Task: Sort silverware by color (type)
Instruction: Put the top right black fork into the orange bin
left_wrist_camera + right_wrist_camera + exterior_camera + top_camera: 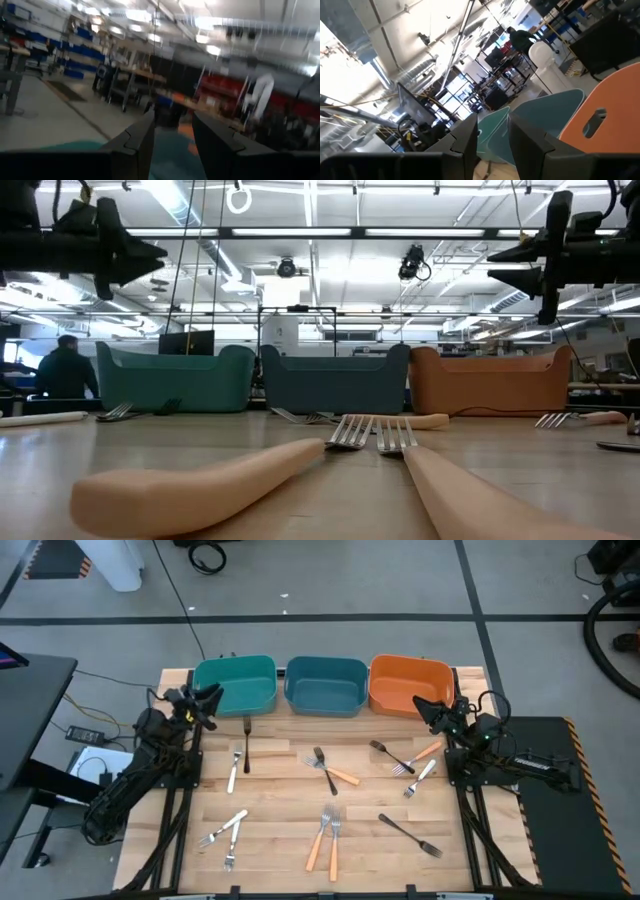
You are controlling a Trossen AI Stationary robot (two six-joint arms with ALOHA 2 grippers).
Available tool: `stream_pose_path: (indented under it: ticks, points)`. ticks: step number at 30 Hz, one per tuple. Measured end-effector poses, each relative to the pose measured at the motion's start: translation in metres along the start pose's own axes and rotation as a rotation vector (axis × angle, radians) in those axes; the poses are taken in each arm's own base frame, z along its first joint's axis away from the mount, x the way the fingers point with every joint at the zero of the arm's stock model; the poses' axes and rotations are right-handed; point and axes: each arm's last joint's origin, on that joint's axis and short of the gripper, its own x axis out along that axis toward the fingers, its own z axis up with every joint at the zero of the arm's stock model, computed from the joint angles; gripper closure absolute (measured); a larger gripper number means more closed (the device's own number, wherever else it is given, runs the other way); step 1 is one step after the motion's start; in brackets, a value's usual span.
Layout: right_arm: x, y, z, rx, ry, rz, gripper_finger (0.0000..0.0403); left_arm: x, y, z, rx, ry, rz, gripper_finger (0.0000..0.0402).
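The silverware lies scattered on the wooden table [280, 815]: black forks [247, 740] [410, 835], white-handled forks [234, 768] [222, 830] and orange-handled forks [320, 837] [420, 753], all flat on the boards. My left gripper [212, 695] [172, 117] hovers open at the table's far left, beside the teal bin [235, 685]. My right gripper [420, 703] [492, 122] hovers open at the far right, beside the orange bin [410, 685]. Both are well above the table with nothing between their fingers.
Teal, blue [325, 685] and orange bins stand in a row along the table's far edge. In the low view two orange-handled forks [300, 455] lie close to the near edge. A person [62, 370] stands in the room beyond the table.
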Motion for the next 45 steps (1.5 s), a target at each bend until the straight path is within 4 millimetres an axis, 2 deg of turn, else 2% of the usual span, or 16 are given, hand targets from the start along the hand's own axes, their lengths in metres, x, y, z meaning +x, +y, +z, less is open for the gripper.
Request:
stream_pose_path:
  ticks: [5, 10, 14, 19, 25, 31, 34, 39, 45]
  points:
    - [0.0, 0.0, 0.0, -0.046, -0.006, -0.007, 0.0288, 0.0, 0.0, 0.003, -0.037, -0.034, 0.018, 0.026]
    - [0.0, -0.001, 0.001, -0.051, -0.018, -0.022, 0.0288, 0.0, 0.0, 0.001, -0.16, -0.011, -0.001, 0.026]
    - [0.0, -0.001, 0.0, -0.052, -0.016, -0.02, 0.0288, 0.0, 0.0, 0.001, -0.101, -0.015, 0.007, 0.026]
    - [0.0, -0.001, -0.001, -0.062, -0.005, -0.028, 0.0288, 0.0, 0.0, 0.0, -0.158, -0.004, 0.013, 0.026]
    - [0.0, -0.002, -0.001, -0.103, -0.003, -0.042, 0.0288, 0.0, 0.002, -0.001, -0.058, -0.008, 0.052, 0.026]
    - [-0.001, 0.007, 0.01, -0.074, -0.127, 0.031, 0.0288, 0.0, 0.003, 0.001, -0.352, -0.051, 0.106, 0.026]
    - [-0.003, 0.017, 0.02, -0.101, -0.187, 0.142, 0.0288, 0.0, -0.005, 0.016, -0.357, -0.065, 0.035, 0.026]
    - [-0.006, 0.041, 0.047, -0.201, -0.257, 0.23, 0.0288, 0.001, -0.023, 0.058, -0.236, -0.107, -0.001, 0.026]
    - [-0.001, 0.068, 0.076, -0.287, -0.26, 0.191, 0.0288, 0.012, -0.039, 0.099, -0.123, 0.079, 0.081, 0.026]
